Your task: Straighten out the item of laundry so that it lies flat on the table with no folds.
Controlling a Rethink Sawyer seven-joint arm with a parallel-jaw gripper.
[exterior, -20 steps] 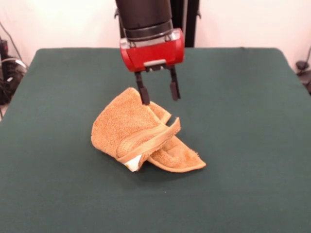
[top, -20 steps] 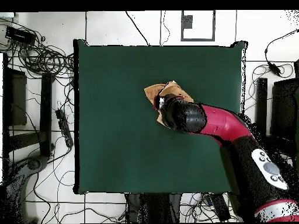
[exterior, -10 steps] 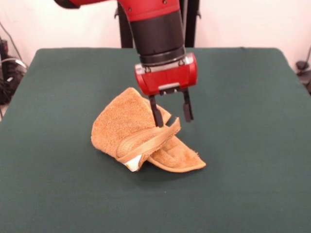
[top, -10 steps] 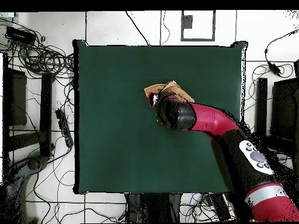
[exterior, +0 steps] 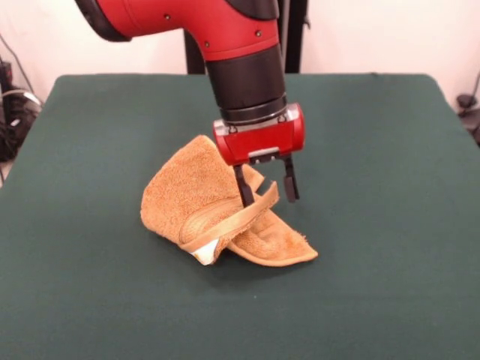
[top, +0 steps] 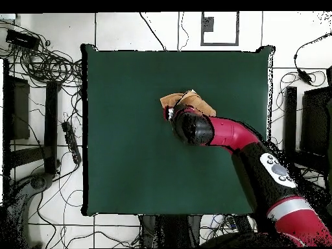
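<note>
Front view: orange terry towel (exterior: 217, 214), folded, mid-table (exterior: 390, 225).
Gripper (exterior: 266, 193), jaws open and empty, has dropped within the last second from above the towel to straddle its raised border fold; a pinch looks imminent, flattening not begun.

Bare table (exterior: 390, 225) lies all around the crumpled towel (exterior: 202, 206), open to approach from every side; the gripper (exterior: 266, 189), fingers apart, straddles the raised border fold; the arm overhangs the towel's far half.
</note>
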